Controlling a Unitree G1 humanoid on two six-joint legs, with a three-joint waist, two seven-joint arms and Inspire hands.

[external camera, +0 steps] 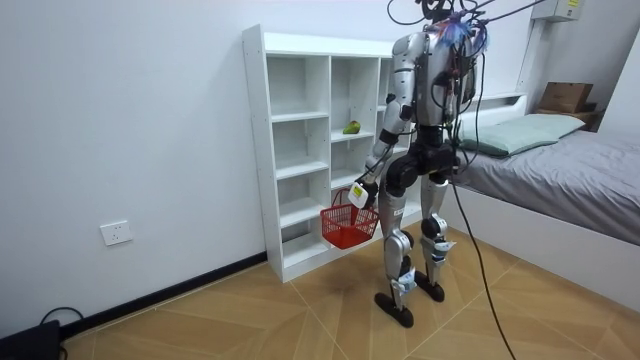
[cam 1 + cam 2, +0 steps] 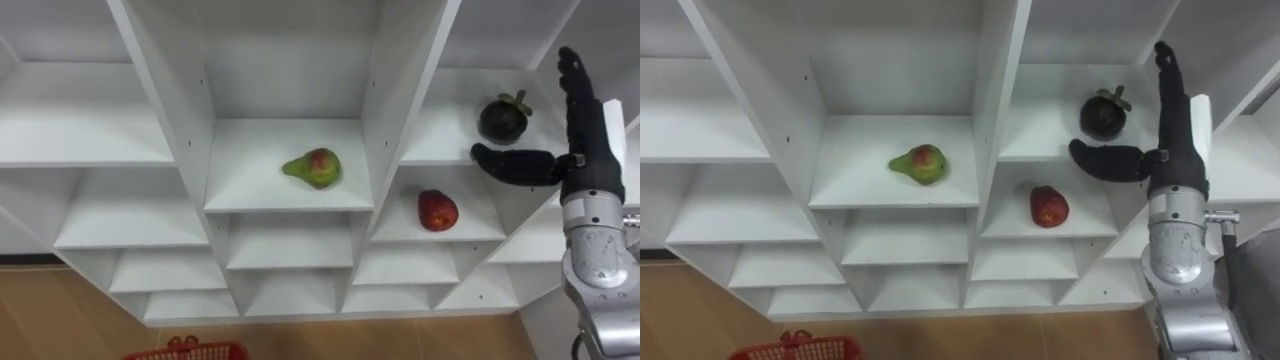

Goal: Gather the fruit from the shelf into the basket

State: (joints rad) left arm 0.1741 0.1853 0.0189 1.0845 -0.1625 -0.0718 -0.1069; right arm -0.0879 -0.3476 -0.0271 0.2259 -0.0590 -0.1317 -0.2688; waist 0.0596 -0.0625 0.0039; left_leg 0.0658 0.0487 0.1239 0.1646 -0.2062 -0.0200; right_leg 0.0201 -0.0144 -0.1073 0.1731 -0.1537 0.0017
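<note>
1. Left eye view: only the rim and handle top of the red basket (image 2: 185, 350) show, cut off by the lower edge.
2. The right hand (image 2: 585, 140) is raised before the right column of the white closet (image 2: 160, 100). Its fingers are straight up and its thumb is spread sideways, and it holds nothing.
3. The thumb lies just under the mangosteen (image 2: 503, 118), which is dark with a leafy cap and sits on a right-column shelf. The red apple (image 2: 437, 210) sits one shelf lower. The pear (image 2: 313, 168), green with a red blush, lies on its side in the middle column.
4. Right eye view: a gap shows between thumb and mangosteen. I cannot tell whether the thumb touches the shelf edge.
5. Room view: the robot stands upright facing the closet, with a bed (image 1: 560, 170) behind it. The basket hangs by its handle from the left hand (image 1: 362, 192), whose fingers are curled round it. The robot's body hides the right column.
</note>
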